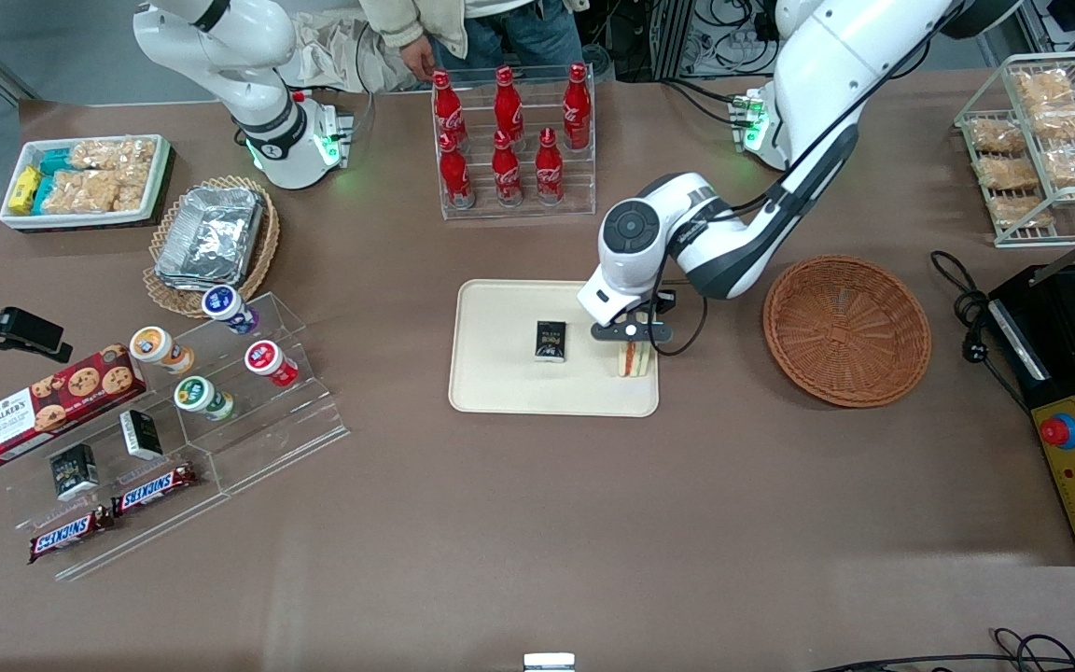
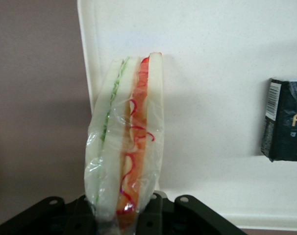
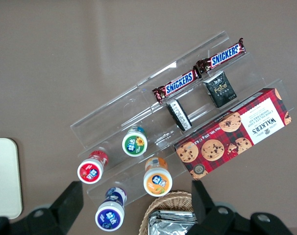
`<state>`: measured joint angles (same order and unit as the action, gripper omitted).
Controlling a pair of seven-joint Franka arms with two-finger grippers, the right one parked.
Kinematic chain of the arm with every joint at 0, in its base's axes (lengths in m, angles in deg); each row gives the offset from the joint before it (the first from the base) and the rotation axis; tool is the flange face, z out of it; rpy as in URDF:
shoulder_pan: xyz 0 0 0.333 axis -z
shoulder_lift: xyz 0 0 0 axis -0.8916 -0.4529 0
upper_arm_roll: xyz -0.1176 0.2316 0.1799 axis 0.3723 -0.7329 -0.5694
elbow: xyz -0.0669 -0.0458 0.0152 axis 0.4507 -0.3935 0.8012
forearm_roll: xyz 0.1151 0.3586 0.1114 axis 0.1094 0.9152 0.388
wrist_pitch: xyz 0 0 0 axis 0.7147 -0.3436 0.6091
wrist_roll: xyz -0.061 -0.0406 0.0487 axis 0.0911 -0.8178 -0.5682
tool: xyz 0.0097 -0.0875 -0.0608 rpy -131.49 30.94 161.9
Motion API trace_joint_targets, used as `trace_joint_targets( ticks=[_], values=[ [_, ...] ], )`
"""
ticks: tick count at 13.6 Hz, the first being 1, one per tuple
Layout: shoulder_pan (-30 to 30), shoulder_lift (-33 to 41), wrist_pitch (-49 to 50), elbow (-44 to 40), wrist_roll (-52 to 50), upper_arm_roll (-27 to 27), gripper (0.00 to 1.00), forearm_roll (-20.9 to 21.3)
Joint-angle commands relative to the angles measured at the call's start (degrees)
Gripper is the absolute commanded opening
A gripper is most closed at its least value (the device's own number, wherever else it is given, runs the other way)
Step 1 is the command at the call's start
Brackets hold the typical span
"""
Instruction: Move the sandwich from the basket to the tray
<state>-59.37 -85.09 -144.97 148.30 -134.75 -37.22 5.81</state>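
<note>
We lower the sandwich onto the tray

Our pincer [image 1: 632, 338] clasps the wrapped triangular white-bread sandwich [image 2: 126, 147] at the flat cream rectangular tray [image 1: 500, 383]'s rim, toward the basket; releasing here, we judge, could tip it onto the bench.

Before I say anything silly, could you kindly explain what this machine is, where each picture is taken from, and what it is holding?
These are robot arms at a brown table. One picture looks down from the front; the other two come from cameras on each arm's wrist. The working arm's claw is over the cream tray, shut on a wrapped sandwich standing on edge at the tray's rim. A small dark packet also lies on the tray. The brown wicker basket beside the tray holds nothing. Cola bottles and snacks sit around.
</note>
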Motion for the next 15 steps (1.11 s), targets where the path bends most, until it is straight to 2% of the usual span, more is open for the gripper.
trace_joint_targets(
  ticks=[1,2,3,4,6,9,12,15],
  values=[
    [0.61,-0.17,-1.23,-0.25,-1.71,-0.4,0.0,1.37],
    [0.61,-0.87,-1.67,-0.16,-1.8,-0.48,0.12,1.54],
    [0.61,-1.22,-1.68,-0.16,-1.97,-0.48,0.77,2.07],
    [0.61,-1.23,-1.59,-0.16,-2.15,-0.48,1.0,3.38],
    [0.69,-1.05,-0.54,-1.03,-5.46,-0.4,1.0,3.48],
    [0.69,-1.31,17.61,-11.36,-7.07,0.39,1.0,2.25],
    [-1.57,3.5,20.47,-17.54,-2.61,0.4,1.0,0.32],
    [-6.5,9.91,27.39,-22.2,9.5,0.31,1.0,-6.87]
  ],
)
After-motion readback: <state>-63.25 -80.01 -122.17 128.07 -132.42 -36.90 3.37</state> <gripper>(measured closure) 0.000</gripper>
